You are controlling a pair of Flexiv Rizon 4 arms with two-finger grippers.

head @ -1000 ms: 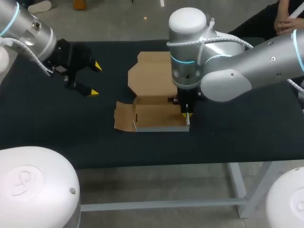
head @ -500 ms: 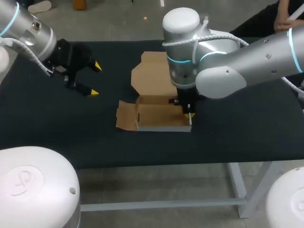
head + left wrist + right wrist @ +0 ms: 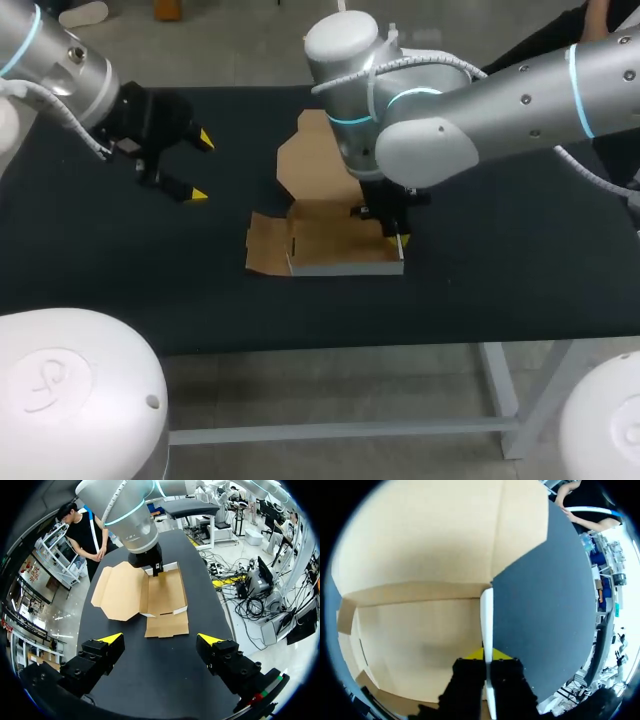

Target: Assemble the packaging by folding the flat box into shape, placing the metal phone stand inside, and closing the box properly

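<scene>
In the head view, one box [image 3: 335,245] is seen near the middle of the table [image 3: 500,270], its tray partly folded up. One lid panel [image 3: 315,165] is laid flat on the far side, and one side flap [image 3: 265,245] is spread out to the left. Two arms are counted. The left gripper [image 3: 200,166] is held above the table well to the left of the box, its two yellow tips spread wide with nothing between them. The right gripper [image 3: 398,238] is set down at the box's right side, fingers drawn narrow.

In the left wrist view, the left gripper [image 3: 161,639] is shown wide, both tips apart over the bare table [image 3: 165,680]. The one box [image 3: 167,592] lies ahead of it, and the right gripper [image 3: 154,569] is placed on the box's farthest side.

In the right wrist view, the right gripper [image 3: 487,655] is pinched on the white edge of one upright wall [image 3: 487,615]. One finger is inside the box [image 3: 420,630] and one is outside, over the table [image 3: 545,595].
</scene>
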